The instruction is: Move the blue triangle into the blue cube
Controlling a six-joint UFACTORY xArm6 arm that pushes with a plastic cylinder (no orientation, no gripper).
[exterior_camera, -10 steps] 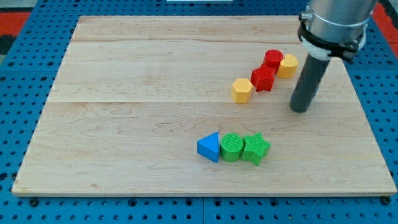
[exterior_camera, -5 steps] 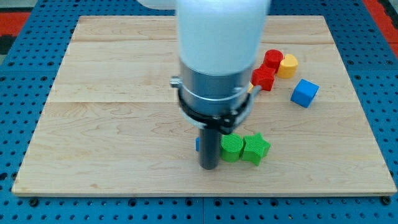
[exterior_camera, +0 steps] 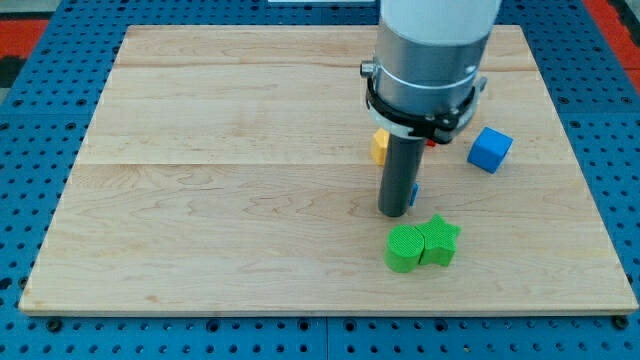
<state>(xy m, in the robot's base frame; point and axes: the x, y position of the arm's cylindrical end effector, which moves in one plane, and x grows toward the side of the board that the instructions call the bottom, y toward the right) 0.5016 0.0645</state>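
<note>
My tip (exterior_camera: 394,212) rests on the board at centre right. The blue triangle (exterior_camera: 413,193) is almost hidden behind the rod; only a blue sliver shows at the rod's right edge, touching it. The blue cube (exterior_camera: 490,150) sits up and to the view's right of the tip, apart from the triangle.
A green cylinder (exterior_camera: 404,248) and a green star (exterior_camera: 439,241) lie touching just below and right of the tip. A yellow block (exterior_camera: 379,146) shows partly at the rod's left. A sliver of red (exterior_camera: 432,140) peeks out under the arm's collar. The arm hides other blocks.
My tip has moved up and to the view's right, carrying the blue triangle with it toward the blue cube. The green cylinder and star have shifted right and slightly down.
</note>
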